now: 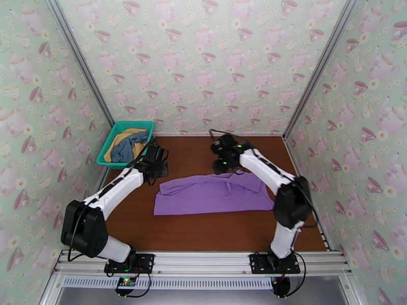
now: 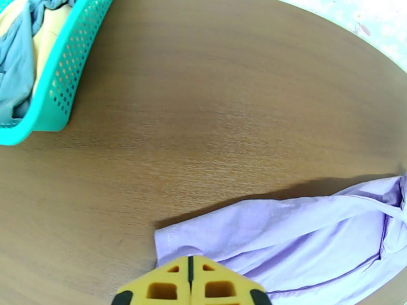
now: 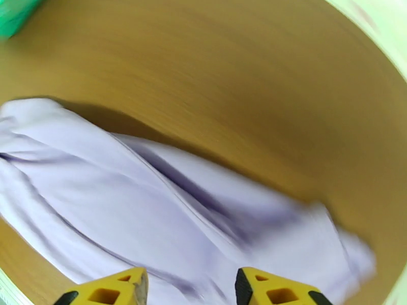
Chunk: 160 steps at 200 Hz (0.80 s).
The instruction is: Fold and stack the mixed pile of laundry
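One lilac shirt [image 1: 213,194] lies partly folded mid-table [image 1: 203,235]. At its far left corner the left gripper [image 2: 191,260] is clenched, empty; above its far right edge the right gripper [image 3: 192,280] stands released, grasping nothing. Judgement: pinch matching far corners and draw them over evenly. Far left, one basket [image 1: 132,123] holds one grey-blue garment [image 1: 131,147] and one mustard garment [image 1: 127,133].

Light was bright and even, falling from above, and only soft shadows lay on the tabletop [image 1: 203,235]. The left wrist view was sharp but bowed at its edges, with a dark shadow behind the lilac shirt [image 2: 305,235]. Motion blur smeared the right wrist view.
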{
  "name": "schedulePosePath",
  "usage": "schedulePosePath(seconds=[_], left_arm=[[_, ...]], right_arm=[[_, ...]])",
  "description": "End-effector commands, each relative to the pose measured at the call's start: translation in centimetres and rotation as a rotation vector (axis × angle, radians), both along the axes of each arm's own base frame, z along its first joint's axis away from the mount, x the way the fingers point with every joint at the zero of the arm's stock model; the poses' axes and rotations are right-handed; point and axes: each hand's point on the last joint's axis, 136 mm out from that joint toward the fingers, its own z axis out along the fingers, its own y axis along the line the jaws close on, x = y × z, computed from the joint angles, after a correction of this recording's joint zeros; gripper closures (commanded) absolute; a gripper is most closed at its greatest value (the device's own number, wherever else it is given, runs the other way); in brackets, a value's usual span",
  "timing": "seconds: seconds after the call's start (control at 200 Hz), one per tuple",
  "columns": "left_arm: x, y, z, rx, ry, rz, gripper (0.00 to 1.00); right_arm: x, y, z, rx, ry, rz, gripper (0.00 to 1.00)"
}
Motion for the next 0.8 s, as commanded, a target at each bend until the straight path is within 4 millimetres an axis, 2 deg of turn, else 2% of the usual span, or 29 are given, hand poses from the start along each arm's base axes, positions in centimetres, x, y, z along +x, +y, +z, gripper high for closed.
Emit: schedulePosePath(seconds=[0.0,0.075,0.145,0.29,0.416,0.631,0.796], left_arm=[[-1.4,0.8,-0.5,0.022,0.043,0.024,1.00],[-2.0,0.7,-1.0,0.009,0.062,0.022,1.00],[-2.7,0.5,-1.6,-0.007,0.083,0.022,1.00],[-4.0,0.4,-3.3,-0.029,0.130,0.027,1.00],[-4.7,0.3,-4.6,-0.046,0.157,0.031,1.00],[-4.7,-0.3,-5.4,-0.064,0.177,0.029,1.00],[-4.6,-0.6,-5.5,-0.068,0.177,0.028,1.00]], right_arm=[[0.1,4.5,-3.6,0.063,0.116,0.194,0.47],[1.4,6.7,-4.0,0.123,0.139,0.221,0.47],[2.5,8.0,-5.2,0.145,0.164,0.227,0.47],[2.1,8.8,-7.5,0.135,0.256,0.226,0.48],[0.6,9.3,-8.6,0.171,0.321,0.241,0.51],[-1.3,10.3,-7.9,0.274,0.384,0.267,0.57],[-2.0,10.7,-6.8,0.324,0.398,0.280,0.60]])
